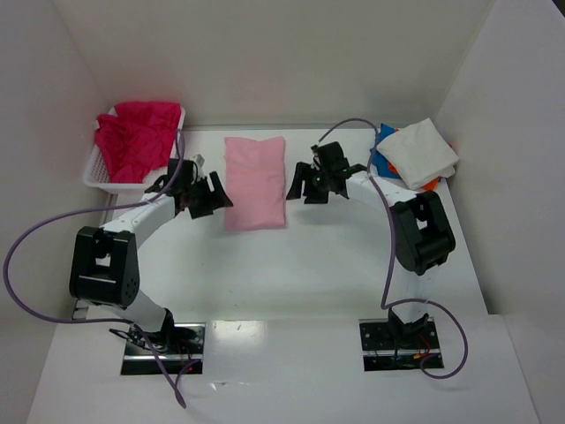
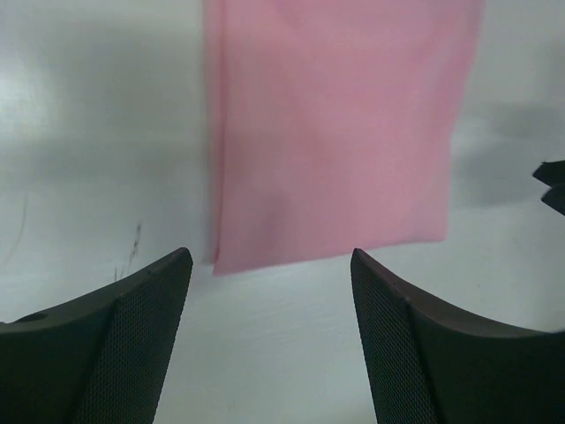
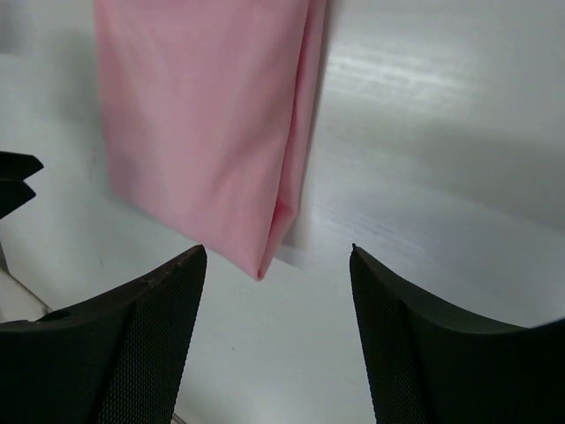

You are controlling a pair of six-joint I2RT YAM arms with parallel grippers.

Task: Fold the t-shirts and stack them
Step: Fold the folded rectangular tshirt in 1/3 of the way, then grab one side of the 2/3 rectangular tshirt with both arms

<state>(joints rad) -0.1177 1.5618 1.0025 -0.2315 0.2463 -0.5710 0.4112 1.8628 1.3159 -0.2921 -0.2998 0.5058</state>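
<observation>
A light pink t-shirt (image 1: 254, 181) lies folded into a long flat rectangle at the table's middle back. It shows too in the left wrist view as the pink t-shirt (image 2: 335, 132) and in the right wrist view as the pink t-shirt (image 3: 207, 124). My left gripper (image 1: 214, 196) stands open just left of its near left corner, holding nothing. My right gripper (image 1: 305, 184) is open just right of its right edge, also holding nothing. A crumpled magenta-red t-shirt (image 1: 137, 137) fills the basket. A folded white t-shirt (image 1: 424, 152) tops a pile with blue (image 1: 381, 162) and orange (image 1: 427, 185) ones.
The white lattice basket (image 1: 95, 173) stands at the back left against the wall. White walls close in the table at the back and on both sides. Purple cables loop from both arms. The arm bases sit at the near edge.
</observation>
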